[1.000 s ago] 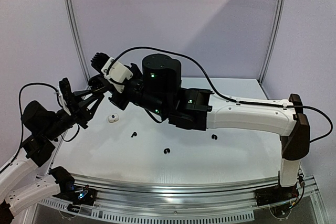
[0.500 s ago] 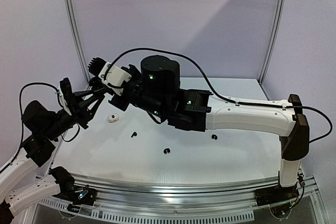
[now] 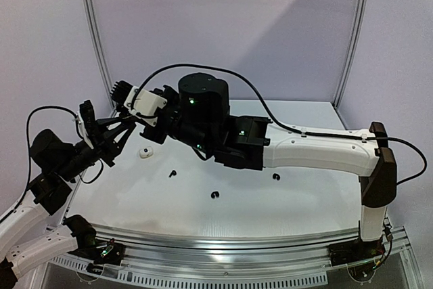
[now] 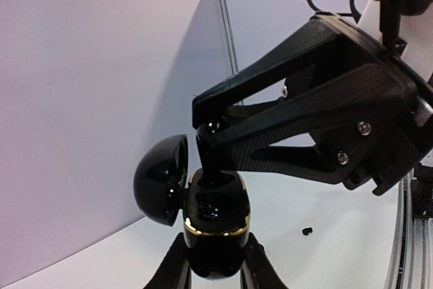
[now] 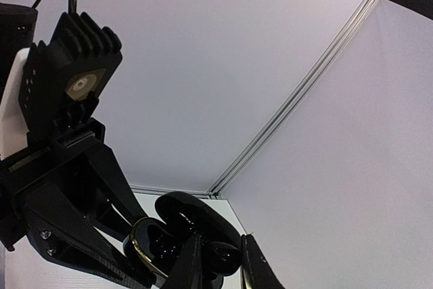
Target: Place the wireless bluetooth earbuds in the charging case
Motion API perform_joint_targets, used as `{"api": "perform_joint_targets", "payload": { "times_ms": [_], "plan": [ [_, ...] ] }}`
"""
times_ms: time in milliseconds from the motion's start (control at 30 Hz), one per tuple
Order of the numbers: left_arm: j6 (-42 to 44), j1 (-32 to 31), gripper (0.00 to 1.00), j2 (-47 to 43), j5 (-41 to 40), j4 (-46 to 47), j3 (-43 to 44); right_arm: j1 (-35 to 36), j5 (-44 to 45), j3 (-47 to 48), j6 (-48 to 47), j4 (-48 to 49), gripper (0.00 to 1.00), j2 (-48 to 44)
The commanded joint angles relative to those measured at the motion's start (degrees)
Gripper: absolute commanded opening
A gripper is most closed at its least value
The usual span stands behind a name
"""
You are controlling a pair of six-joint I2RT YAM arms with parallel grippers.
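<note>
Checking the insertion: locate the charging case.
Left wrist view, bottom centre: the charging case, lid open, sits gripped in the left claw, the right claw holding a black earbud over it.

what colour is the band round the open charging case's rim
Gold, on the glossy black charging case; clearest in the left wrist view.

Open charging case [image 4: 218, 216] (gold-rimmed) in left pincer [image 4: 216, 254]

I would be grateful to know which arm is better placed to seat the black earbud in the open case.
Right. The right hand grips a black earbud at the mouth of the charging case. The left hand is shut on the case body and holds it steady with the lid open.
</note>
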Motion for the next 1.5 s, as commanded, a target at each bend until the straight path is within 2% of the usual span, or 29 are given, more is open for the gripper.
{"api": "perform_joint_targets", "payload": {
  "times_ms": [0, 767, 1467],
  "plan": [
    [-0.28, -0.83, 0.0, -0.42, 0.58, 3.21, 1.16, -0.21, 0.82, 0.71, -0.07, -3.29, 0.08, 2.26],
    [-0.55, -0.85, 0.0, -0.41, 0.4, 3.17, 1.06, -0.17, 0.63, 0.75, 2.57, -3.18, 0.2, 2.07],
    [-1.69, -0.85, 0.0, 0.13, 0.22, 3.45, 1.48, -0.16, -0.02, 1.11, 4.24, -3.38, 0.22, 2.17]
  ]
}}
